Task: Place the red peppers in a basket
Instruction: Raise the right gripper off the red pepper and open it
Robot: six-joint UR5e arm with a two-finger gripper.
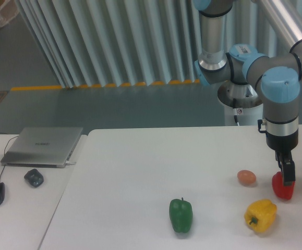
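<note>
Lower right of the frame: gripper [286, 174] at the red pepper [282, 187], dark fingers [288, 172] overlapping its top in the view; whether touching it or not, and whether clenched on it, merely straddling it or still above it, impossible to tell from this angle. Pepper resting on the white table [140, 156], near the right edge of the frame, with the orange-pink egg [246, 177] just beside it to the left and the yellow pepper [261, 215] near, below and left. Green pepper [181, 214] well apart, bottom centre. Laptop [43, 146] and two mice at far left. No basket anywhere in view. Step in hand, by judgement: picking up the red pepper. Best done by centring the fingers across the pepper's widest part, not the sloping shoulder, since glossy rounded skin likely slips under an off-centre pinch. Worth closing gently but fully, then lifting straight up, clear of the egg and yellow pepper, before any sideways travel toward the basket, wherever out of frame.
</note>
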